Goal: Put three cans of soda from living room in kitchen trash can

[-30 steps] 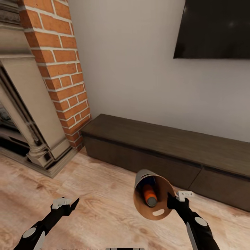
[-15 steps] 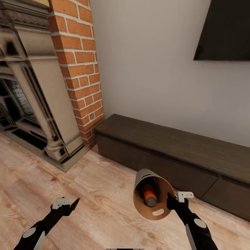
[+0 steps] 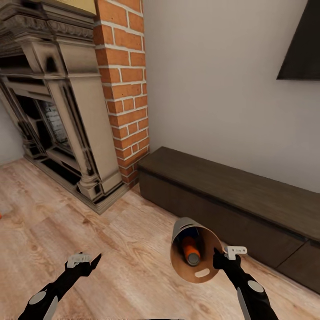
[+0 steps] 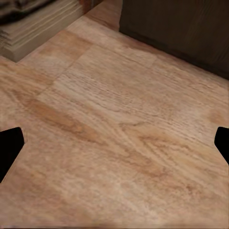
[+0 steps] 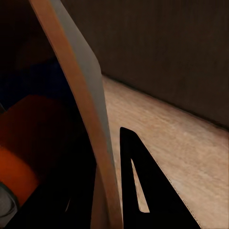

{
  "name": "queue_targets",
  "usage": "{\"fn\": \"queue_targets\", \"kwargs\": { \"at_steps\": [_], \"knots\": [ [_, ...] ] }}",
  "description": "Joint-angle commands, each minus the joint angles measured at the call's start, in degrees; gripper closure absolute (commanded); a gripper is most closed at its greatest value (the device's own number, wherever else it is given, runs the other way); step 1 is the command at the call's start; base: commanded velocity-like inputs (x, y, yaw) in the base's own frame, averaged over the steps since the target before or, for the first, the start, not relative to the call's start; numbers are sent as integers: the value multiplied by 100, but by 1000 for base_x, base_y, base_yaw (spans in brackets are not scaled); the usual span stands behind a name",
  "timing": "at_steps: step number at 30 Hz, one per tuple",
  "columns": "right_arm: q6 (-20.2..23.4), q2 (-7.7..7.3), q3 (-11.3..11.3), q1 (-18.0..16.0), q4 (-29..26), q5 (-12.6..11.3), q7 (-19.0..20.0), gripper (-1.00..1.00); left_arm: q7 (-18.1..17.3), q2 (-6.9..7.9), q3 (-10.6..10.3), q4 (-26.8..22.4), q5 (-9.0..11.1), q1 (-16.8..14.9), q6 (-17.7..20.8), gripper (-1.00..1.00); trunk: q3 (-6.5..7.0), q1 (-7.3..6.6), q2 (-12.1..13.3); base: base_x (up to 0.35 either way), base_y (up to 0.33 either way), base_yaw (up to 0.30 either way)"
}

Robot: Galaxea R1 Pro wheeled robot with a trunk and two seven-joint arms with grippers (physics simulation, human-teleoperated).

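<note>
Beside the bench (image 3: 240, 195), open wood floor (image 3: 111, 249).

No readable text, labels, brands or numbers anywhere; cans too dim to show print.

The bin (image 3: 196, 255) is hanging tipped on its side out front, mouth facing the camera, with the right gripper (image 3: 221, 258) clamped on its rim at the right. Inside it an orange can (image 3: 191, 251) is lying, with a blue can (image 3: 192, 232) behind it. The left gripper (image 3: 83, 261) is hovering well to the left, over the floor (image 3: 89, 222). Beyond the bin the long bench (image 3: 231, 200) is running along the wall, and at its left end the chimney (image 3: 126, 84) is standing, the fireplace (image 3: 58, 106) further left.
</note>
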Motion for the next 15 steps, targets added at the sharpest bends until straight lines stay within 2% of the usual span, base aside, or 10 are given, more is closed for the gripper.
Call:
{"fn": "queue_targets", "kwargs": {
  "at_steps": [1,9,15],
  "knots": [
    [4,2,4,-2,-2,-56,28,100,0,0,-1,1,0,0,0,-100,3,-1,0,0,0,247],
    [-9,6,4,0,24,-56,28,100,0,0,0,6,-8,0,0,-100,22,-1,0,0,0,239],
    [-22,3,-4,-3,34,-61,102,100,0,0,-2,9,-10,0,0,-100,24,-1,0,0,0,80]
  ]
}}
